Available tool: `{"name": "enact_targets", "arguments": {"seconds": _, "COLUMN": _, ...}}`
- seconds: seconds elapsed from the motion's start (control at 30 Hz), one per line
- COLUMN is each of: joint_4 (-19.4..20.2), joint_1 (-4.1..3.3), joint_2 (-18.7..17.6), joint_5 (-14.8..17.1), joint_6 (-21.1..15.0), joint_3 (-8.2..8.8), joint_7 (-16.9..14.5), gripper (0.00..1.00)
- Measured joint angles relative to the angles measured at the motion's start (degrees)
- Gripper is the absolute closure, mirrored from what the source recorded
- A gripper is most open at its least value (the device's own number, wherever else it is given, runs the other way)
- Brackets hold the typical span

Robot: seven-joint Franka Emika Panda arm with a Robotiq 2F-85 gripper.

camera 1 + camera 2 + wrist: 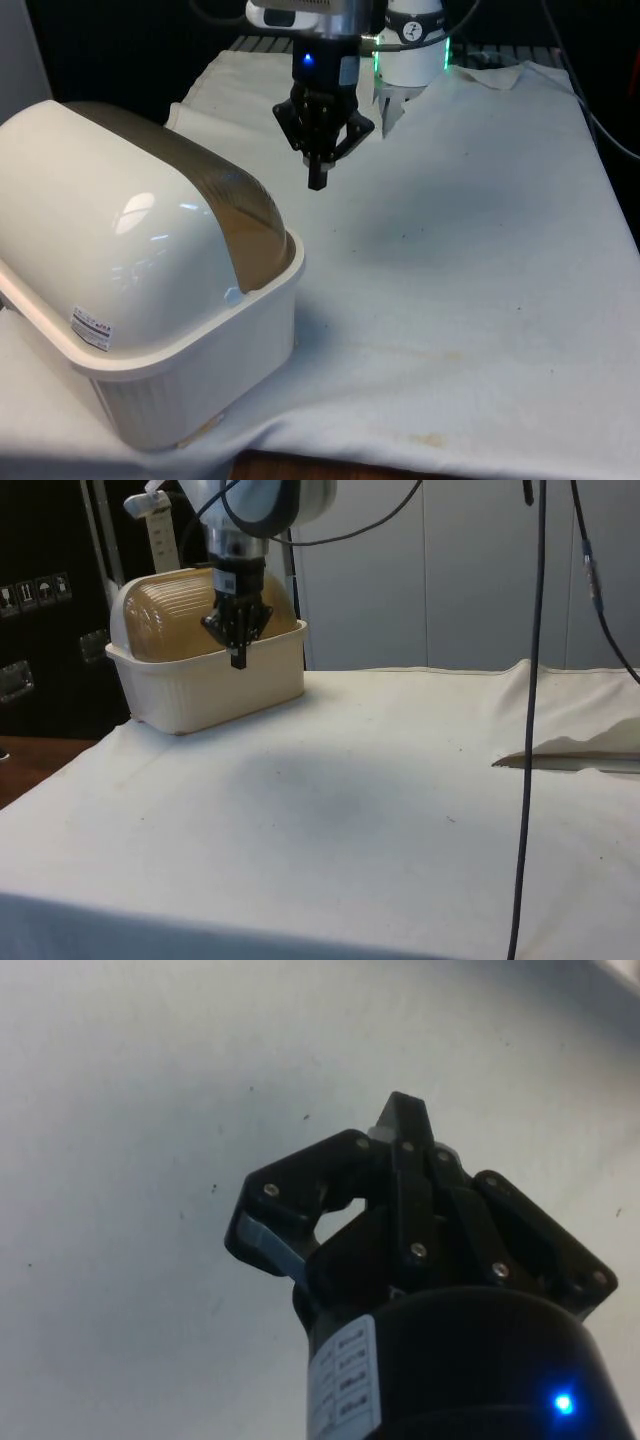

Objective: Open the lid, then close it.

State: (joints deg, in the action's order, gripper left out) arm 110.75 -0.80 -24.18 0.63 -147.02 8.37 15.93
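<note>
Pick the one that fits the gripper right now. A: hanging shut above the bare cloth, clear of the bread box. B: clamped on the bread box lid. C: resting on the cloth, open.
A: the gripper hangs above the white cloth with fingers together, apart from the bread box.

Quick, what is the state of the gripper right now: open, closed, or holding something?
Gripper: jaws closed, holding nothing, above the white cloth, apart from the bread box.

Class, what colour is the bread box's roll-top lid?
The roll-top lid is translucent amber-brown, on the cream bread box; it shows best in the side view.
</note>
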Motion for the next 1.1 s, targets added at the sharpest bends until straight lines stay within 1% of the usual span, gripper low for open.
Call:
{"name": "enact_targets", "arguments": {"seconds": 0.67, "joint_4": -0.74, "joint_1": 0.0, "joint_2": -0.57, "joint_5": 0.0, "joint_6": -0.57, "joint_3": 3.32, "joint_7": 0.29, "gripper": 1.0}}
{"name": "enact_targets", "arguments": {"seconds": 0.97, "joint_4": -1.15, "joint_1": 0.0, "joint_2": -0.8, "joint_5": -0.06, "joint_6": -0.69, "joint_3": 4.24, "joint_7": 0.86, "gripper": 1.0}}
{"name": "enact_targets", "arguments": {"seconds": 1.1, "joint_4": -1.15, "joint_1": 0.0, "joint_2": -0.97, "joint_5": -0.11, "joint_6": -1.49, "joint_3": 4.7, "joint_7": 1.55, "gripper": 1.0}}
